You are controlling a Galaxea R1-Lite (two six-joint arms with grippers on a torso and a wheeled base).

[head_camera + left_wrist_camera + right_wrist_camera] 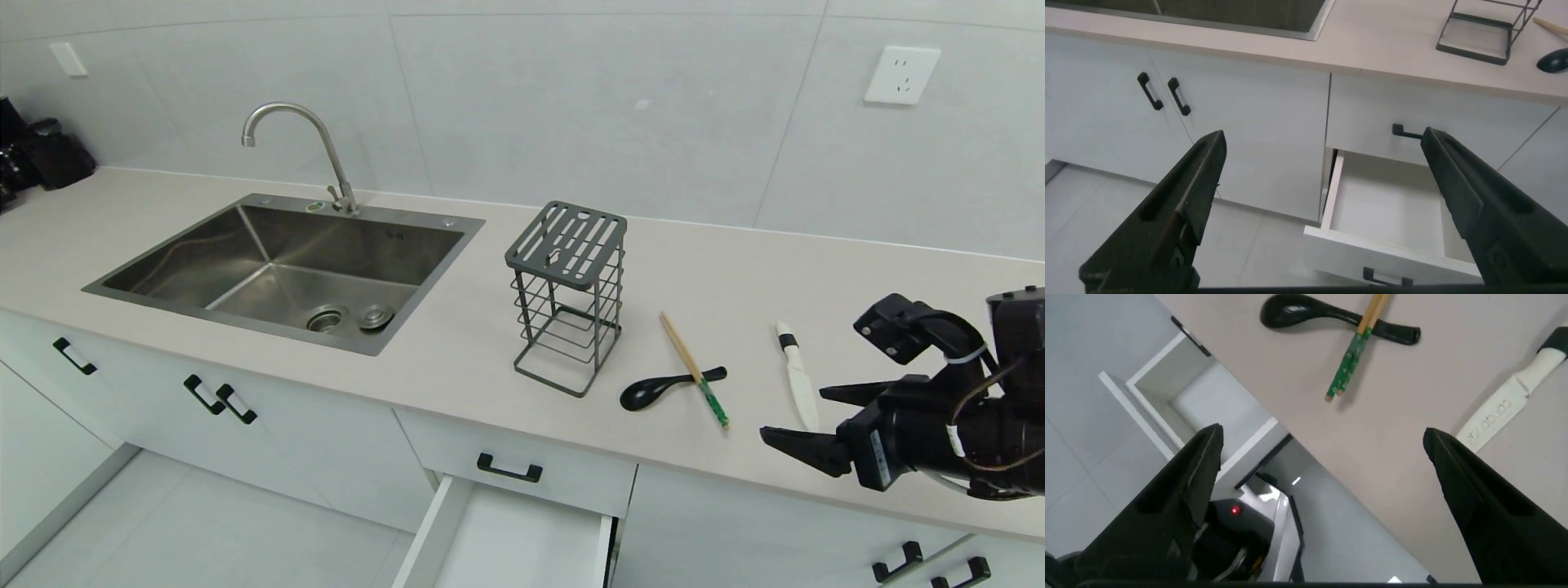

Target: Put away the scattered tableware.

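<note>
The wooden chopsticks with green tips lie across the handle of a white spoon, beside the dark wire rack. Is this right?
One detail is wrong: the black spoon is not white. In the head view the wooden chopsticks with green tips lie across its handle, beside the dark wire rack.

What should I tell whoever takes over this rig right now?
Left gripper open, empty, raised before the open drawer.
Right gripper open, empty, over the counter edge near the white utensil.
Black spoon lies on the counter right of the wire rack, chopsticks crossing its handle; white utensil farther right.
Nothing put away yet; all three remain.
</note>
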